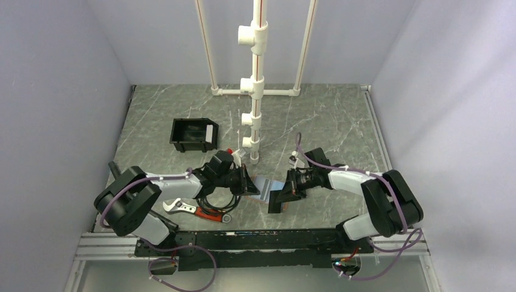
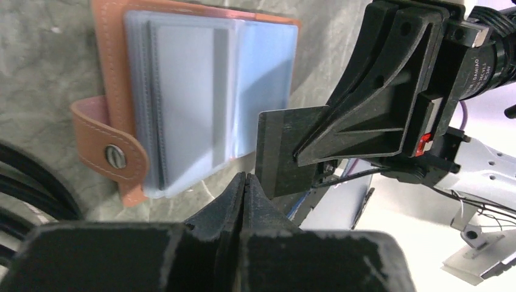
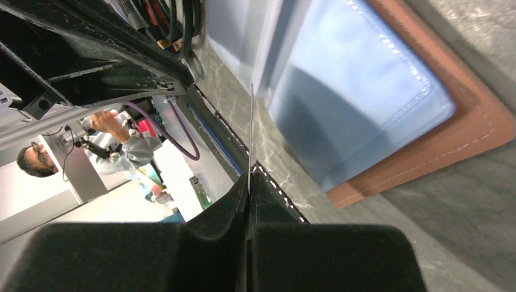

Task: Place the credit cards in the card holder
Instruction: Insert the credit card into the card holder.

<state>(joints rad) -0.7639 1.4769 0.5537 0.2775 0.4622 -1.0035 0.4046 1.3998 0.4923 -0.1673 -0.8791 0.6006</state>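
Motor on right arm — "DAMIAO" lettering

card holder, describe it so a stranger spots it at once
From the white pipe stand on the marble table, come toward the near edge: the card holder lies open just past its foot. Unlike the black bin to the left, it is flat, brown-rimmed, with pale blue pockets.

Tan-brown with pale stitching on the rim of the card holder, just beyond the left gripper; light blue and translucent grey on its sleeves; dull silver on the snap stud. Matte black on both pincers, the right gripper included. Dark grey on the credit card pinched in the right one. Grey marble, white-veined, on the table beneath both.
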